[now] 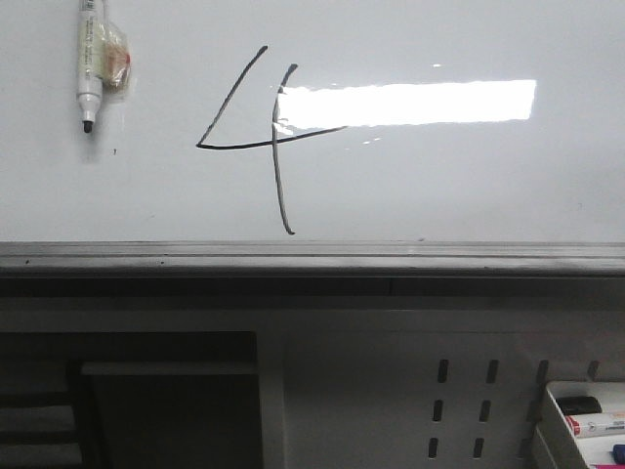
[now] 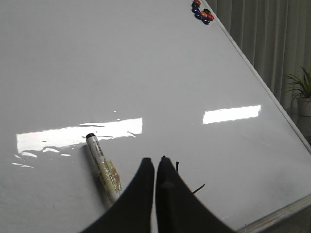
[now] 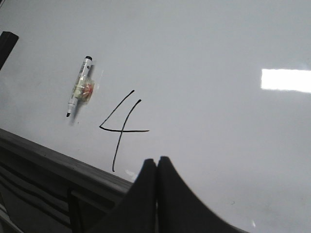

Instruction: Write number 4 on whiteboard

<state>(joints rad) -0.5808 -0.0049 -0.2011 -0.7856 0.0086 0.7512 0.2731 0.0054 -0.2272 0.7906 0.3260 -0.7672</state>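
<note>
The number 4 (image 1: 266,137) stands finished on the whiteboard (image 1: 439,186): a slanted left stroke, a curved crossbar and a long vertical stroke running down toward the grey ledge (image 1: 312,256) along the lower edge. In the front view a bright rectangular reflection (image 1: 405,103) lies over the right end of the crossbar; neither of my grippers appears there.

My right wrist view shows the whole figure (image 3: 121,128) clear of that glare, just beyond my right gripper (image 3: 156,162), whose fingers are pressed together with nothing between them and held off the board. A marker (image 3: 79,87) sticks to the board to the left of the 4, tip down, with a yellowish, red-marked tape patch around its middle. The front view shows the same marker (image 1: 91,63) at the upper left, well apart from the strokes.

My left gripper (image 2: 155,161) is likewise closed, fingers touching and pinching nothing. From there I see the marker (image 2: 103,167) just beside my fingers, and only small ends of black strokes (image 2: 197,188) past them. This view alone shows a cluster of red and blue magnets (image 2: 201,12) at a far corner of the board, grey curtains (image 2: 262,39) and a potted plant (image 2: 302,92) beyond it.

Only the front view shows the grey perforated panel (image 1: 459,410) under the ledge and a white tray (image 1: 586,415) holding markers at lower right.
</note>
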